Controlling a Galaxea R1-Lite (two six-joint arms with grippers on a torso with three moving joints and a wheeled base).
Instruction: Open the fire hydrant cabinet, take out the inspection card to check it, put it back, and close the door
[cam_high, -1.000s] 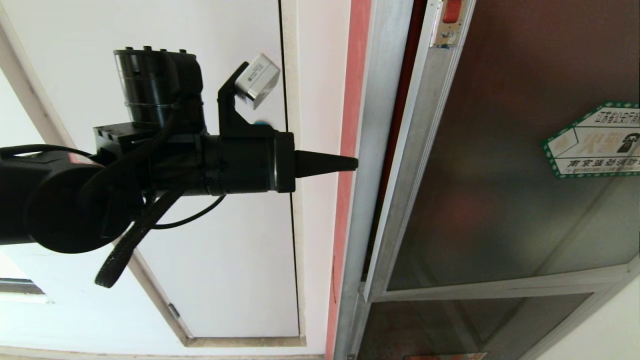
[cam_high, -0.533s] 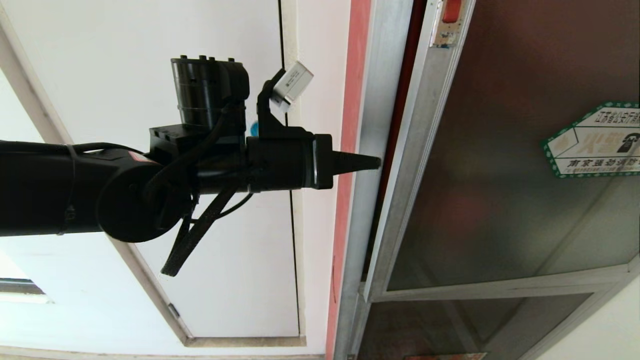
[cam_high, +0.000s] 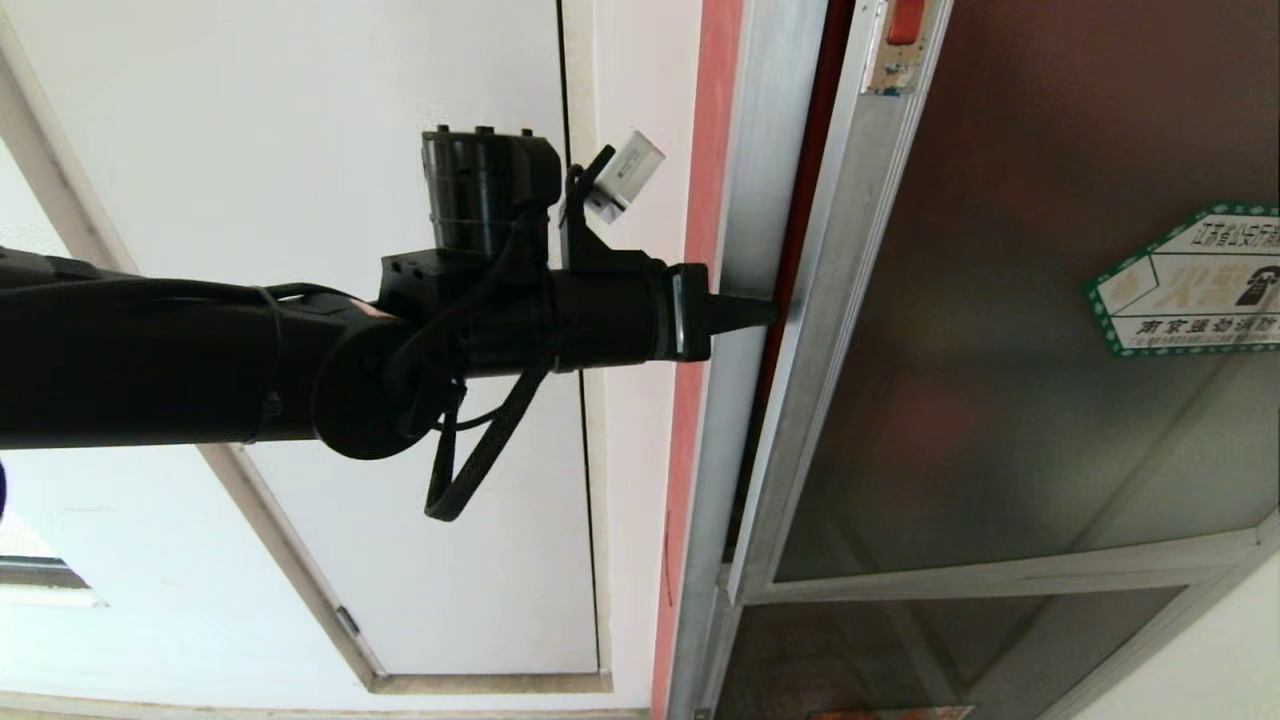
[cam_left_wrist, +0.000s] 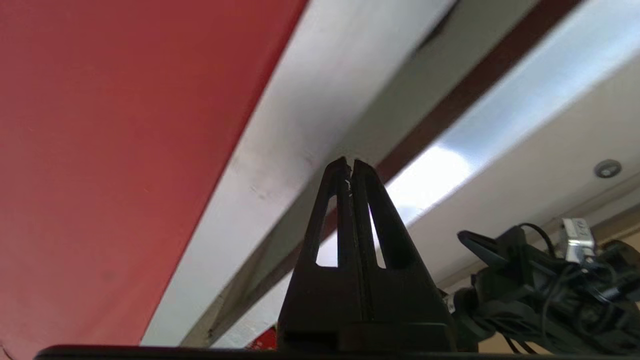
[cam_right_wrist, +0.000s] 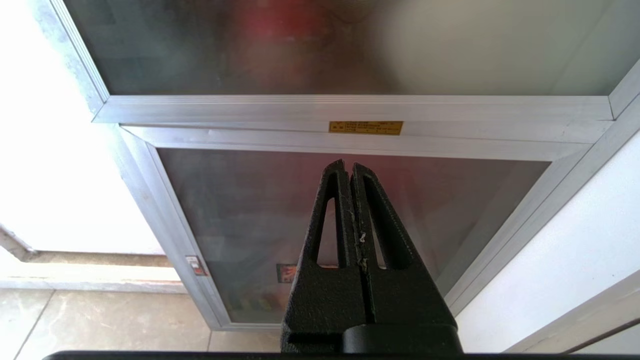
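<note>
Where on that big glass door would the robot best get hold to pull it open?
Probably the door's free aluminium edge, reached from the robot's left. It already stands slightly ajar, leaving a dark gap beside the cabinet frame. The left end effector, closed to a thin point, sits at that gap and could hook behind the edge.

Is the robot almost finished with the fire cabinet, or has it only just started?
Only just started. The door stands slightly ajar, a dark red gap showing along its edge. In hand: the left gripper, jaws shut, has its tip at that gap beside the cabinet frame, probably to pry the door wider. The right gripper is parked low, shut. Left: opening fully, taking out, checking and returning the card, and closing the door.
</note>
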